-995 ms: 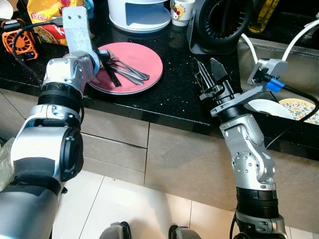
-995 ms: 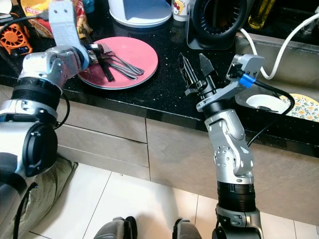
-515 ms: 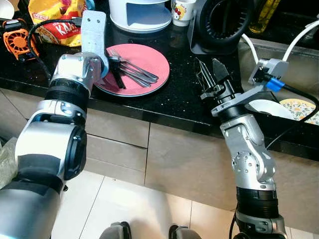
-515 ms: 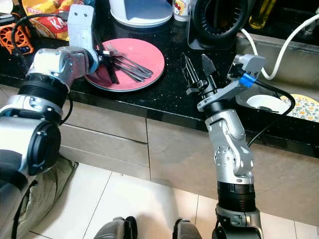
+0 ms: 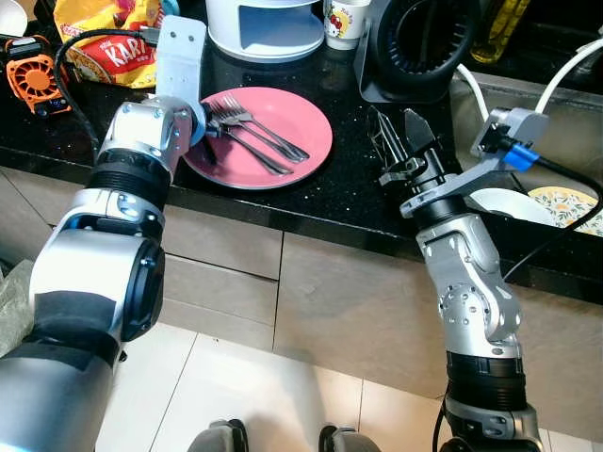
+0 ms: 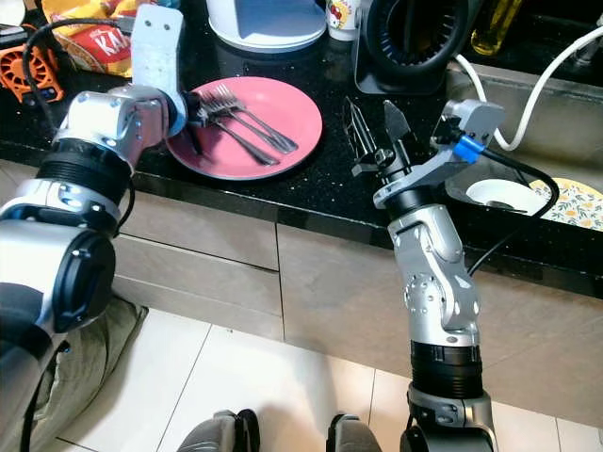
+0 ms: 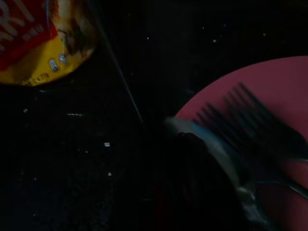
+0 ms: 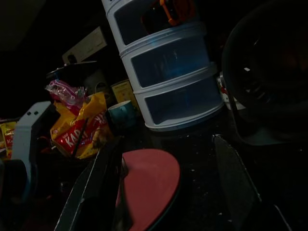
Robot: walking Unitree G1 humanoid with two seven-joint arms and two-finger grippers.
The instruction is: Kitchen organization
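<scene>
A pink plate [image 5: 268, 137] sits on a black stone counter [image 5: 330, 188], holding several forks [image 5: 254, 137]. The left gripper [image 5: 200, 130] reaches over the plate's near-left rim beside the fork tines; whether its fingers grip anything cannot be told. The right gripper [image 5: 400, 141] hovers to the right of the plate, fingers spread and empty. The tidying looks barely begun: the forks remain on the plate. Behind the plate stand a white drawer unit [image 5: 264, 28], a snack bag [image 5: 94, 42] and a mug [image 5: 344, 21]; a sink [image 5: 528, 151] lies further right.

head eyes look down, wrist views near, sharing pink plate [image 5: 264, 132]
</scene>
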